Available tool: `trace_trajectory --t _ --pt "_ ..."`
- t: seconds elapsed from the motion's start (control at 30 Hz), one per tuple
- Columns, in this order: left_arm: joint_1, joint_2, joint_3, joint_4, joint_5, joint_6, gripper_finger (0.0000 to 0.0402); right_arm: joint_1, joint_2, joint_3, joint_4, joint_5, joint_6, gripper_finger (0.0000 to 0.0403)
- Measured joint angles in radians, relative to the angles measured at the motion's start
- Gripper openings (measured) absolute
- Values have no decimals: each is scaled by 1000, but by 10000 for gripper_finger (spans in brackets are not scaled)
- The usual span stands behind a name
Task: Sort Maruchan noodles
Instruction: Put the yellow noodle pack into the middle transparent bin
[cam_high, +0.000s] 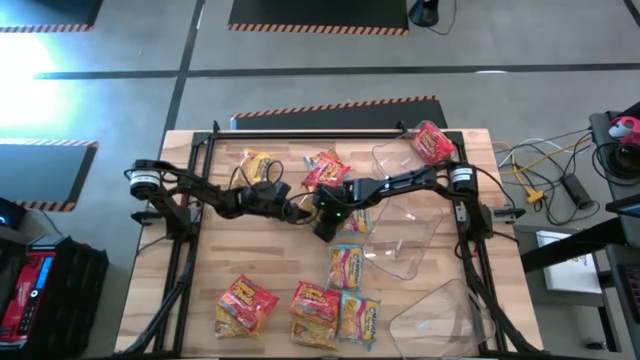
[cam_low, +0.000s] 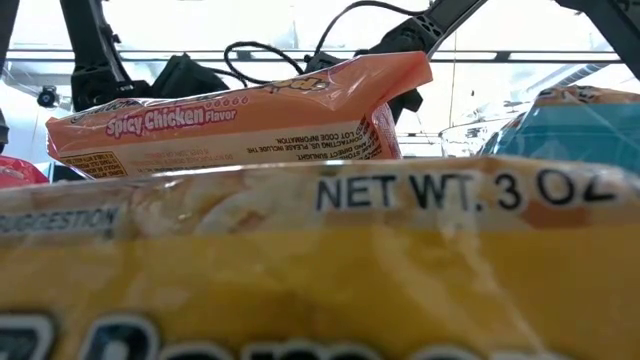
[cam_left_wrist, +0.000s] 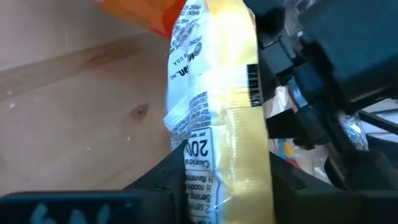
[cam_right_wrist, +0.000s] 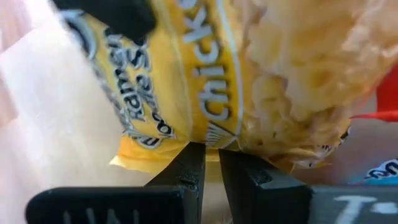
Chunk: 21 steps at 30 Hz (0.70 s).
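High view shows us both end effectors meeting at the middle of the tabletop. We see the left end effector clamped on a yellow noodle packet; the right end effector, at its 3 o'clock, has its fingers closed on a yellow packet.

The counter is pale wood grain with small dark knots. Noodle packets come in red with yellow print, orange-pink with white lettering, and light blue with yellow. One yellow packet has a white back with black print. The left claw is black.
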Motion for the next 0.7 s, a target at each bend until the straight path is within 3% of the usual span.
trace_trajectory --t 0.47,0.7 --pt "-1 -7 9 3 61 7 107 -5 -209 1 -128 -12 -110 39" --pt "-1 -8 43 4 120 44 105 -12 -309 3 -153 -18 -116 61"
